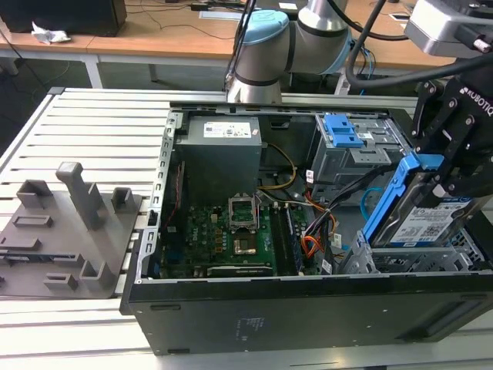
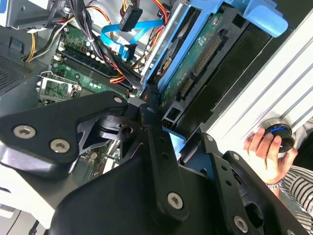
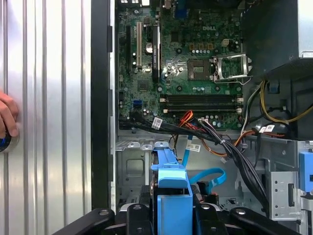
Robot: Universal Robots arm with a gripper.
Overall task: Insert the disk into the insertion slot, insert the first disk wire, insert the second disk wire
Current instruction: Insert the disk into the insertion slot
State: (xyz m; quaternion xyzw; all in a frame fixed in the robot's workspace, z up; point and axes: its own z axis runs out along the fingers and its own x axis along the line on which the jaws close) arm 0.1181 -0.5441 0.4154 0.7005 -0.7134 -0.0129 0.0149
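The disk point(image 1: 428, 222), silver with a white label in a blue carrier frame point(image 1: 387, 202), hangs steeply tilted at the exterior view's right. My gripper point(image 1: 453, 179) is around its upper end. The disk's lower edge meets the top of the insertion slot point(image 1: 420, 260), the grey perforated cage in the case's near right corner. In the first wrist view the blue carrier point(image 3: 170, 188) sits between my black fingers point(image 3: 134, 215). The second wrist view shows the disk's green underside point(image 2: 195, 54). A blue flat wire point(image 3: 209, 176) point(image 2: 116, 33) lies loose beside the cage.
The open computer case point(image 1: 231, 308) lies on a slatted aluminium table point(image 1: 92, 123). Inside are the motherboard point(image 1: 231, 231), a power supply point(image 1: 219, 150) and a taller bay with a blue latch point(image 1: 343, 131). A grey fixture point(image 1: 69, 223) stands at the exterior view's left. A person's hand point(image 2: 266, 147) rests on a knob.
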